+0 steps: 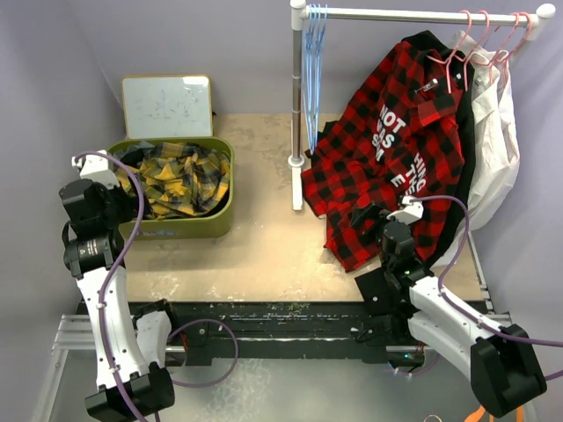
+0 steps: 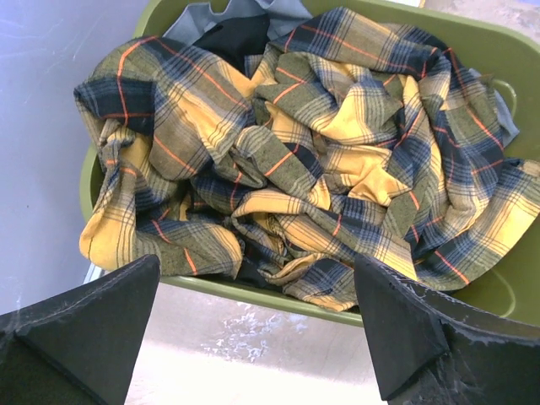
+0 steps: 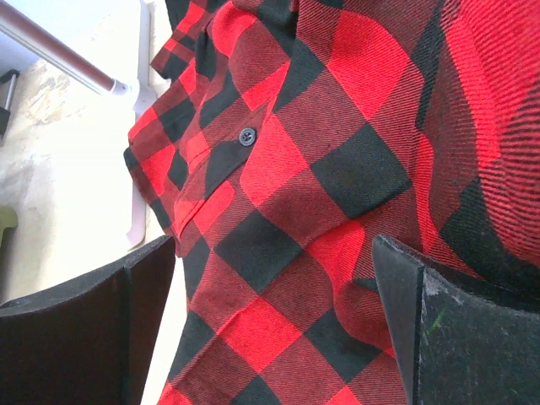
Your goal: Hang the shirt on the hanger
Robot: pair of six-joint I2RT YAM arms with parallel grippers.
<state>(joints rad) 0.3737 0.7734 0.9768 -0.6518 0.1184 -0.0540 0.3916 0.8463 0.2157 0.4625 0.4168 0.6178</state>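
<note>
The tabletop [image 1: 264, 255] is pale and bare-looking, set before lilac walls. The shirt [image 2: 321, 160] is found crumpled in a green bin [image 2: 472, 42] at the left rear. The bin is filled by it, and one fold is draped over the near rim. The hanger [image 1: 310, 79] is hung among like blue ones at the left end of a rack [image 1: 413, 14], well apart from the bin.

The left tool [image 2: 253, 287] is held wide above the bin's near rim, with nothing gripped. The right tool [image 3: 274, 253] is likewise spread wide, close against a red shirt [image 3: 337, 152] on the rack, and nothing is held.

The shirt is judged soft, light and limp, liable to trail and unfold when lifted. No collar can be made out. A raised ridge of cloth near the heap's middle is recommended as the hold, the collar to be sought once the cloth is drawn clear.
</note>
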